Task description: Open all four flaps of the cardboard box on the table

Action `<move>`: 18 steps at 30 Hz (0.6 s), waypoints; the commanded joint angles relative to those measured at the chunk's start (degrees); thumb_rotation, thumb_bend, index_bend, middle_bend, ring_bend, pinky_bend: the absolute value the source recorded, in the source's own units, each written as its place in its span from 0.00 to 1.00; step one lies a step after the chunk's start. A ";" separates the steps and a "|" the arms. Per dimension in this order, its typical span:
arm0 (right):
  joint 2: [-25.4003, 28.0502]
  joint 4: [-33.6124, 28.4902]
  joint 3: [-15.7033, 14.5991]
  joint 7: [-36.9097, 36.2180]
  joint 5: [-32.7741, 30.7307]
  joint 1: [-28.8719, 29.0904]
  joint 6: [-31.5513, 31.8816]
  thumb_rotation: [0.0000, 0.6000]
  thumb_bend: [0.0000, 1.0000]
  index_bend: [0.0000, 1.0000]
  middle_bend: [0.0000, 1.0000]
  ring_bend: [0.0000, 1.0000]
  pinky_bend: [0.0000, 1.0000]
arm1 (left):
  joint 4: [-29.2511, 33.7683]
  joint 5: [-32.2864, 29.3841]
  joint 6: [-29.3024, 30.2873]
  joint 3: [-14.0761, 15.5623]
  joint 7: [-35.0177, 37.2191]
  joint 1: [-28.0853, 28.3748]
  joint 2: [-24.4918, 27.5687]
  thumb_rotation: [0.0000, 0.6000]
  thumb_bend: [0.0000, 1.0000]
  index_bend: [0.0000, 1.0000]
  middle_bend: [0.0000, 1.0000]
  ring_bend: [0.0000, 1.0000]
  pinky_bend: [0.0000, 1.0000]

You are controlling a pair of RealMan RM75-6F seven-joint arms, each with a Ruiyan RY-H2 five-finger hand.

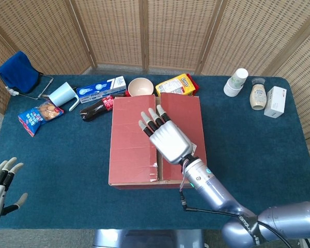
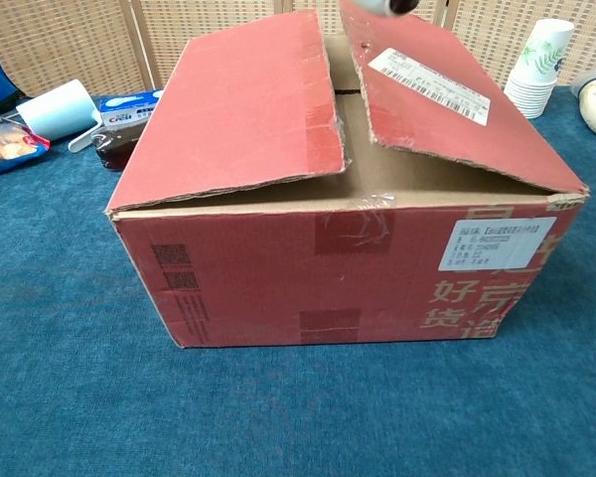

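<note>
The red cardboard box (image 1: 132,150) sits mid-table, its front wall (image 2: 328,268) facing the chest camera. Its left top flap (image 2: 243,104) slopes up slightly. The right top flap (image 2: 447,109), bearing a white label, is tilted up higher, with a gap along the centre seam. My right hand (image 1: 168,138) hovers over the seam and the right flap's inner edge, fingers spread; only one tip of it (image 2: 389,5) shows in the chest view, at the flap's raised edge. My left hand (image 1: 0,183) is at the table's near left corner, fingers apart and empty.
Behind the box lie a bowl (image 1: 140,86), a yellow snack pack (image 1: 175,84), a blue-white carton (image 1: 101,88) and a dark bottle (image 1: 95,109). A pale cup (image 1: 62,94) and a snack bag (image 1: 40,116) are at the left; paper cups (image 1: 236,81) and a jar (image 1: 257,95) at the far right.
</note>
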State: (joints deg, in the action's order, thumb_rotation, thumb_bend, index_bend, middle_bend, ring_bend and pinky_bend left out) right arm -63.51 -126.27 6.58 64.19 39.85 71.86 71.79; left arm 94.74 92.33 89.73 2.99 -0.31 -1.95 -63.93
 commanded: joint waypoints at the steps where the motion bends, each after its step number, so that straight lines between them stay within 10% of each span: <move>1: 1.07 -0.85 -0.36 -0.26 0.77 -0.83 0.23 1.00 0.59 0.00 0.00 0.00 0.11 | 0.02 0.08 -0.06 0.05 -0.01 0.03 -0.01 1.00 0.20 0.13 0.00 0.00 0.11; 11: -0.56 -1.41 1.63 -1.48 -0.76 0.12 -1.70 1.00 0.49 0.00 0.00 0.00 0.11 | -0.05 -0.36 -0.83 0.02 -0.16 0.34 -0.11 1.00 0.20 0.13 0.00 0.00 0.11; 18: -5.40 -0.14 3.32 -0.48 -5.13 2.62 -1.30 1.00 0.16 0.00 0.00 0.00 0.10 | -0.18 -0.92 -0.94 -0.18 0.47 0.36 0.17 1.00 0.20 0.13 0.00 0.00 0.11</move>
State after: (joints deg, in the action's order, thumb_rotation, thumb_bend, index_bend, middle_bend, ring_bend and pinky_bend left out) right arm -68.02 -126.85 9.51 63.18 35.60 73.83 70.12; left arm 94.57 91.42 88.81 2.81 0.14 -1.59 -63.78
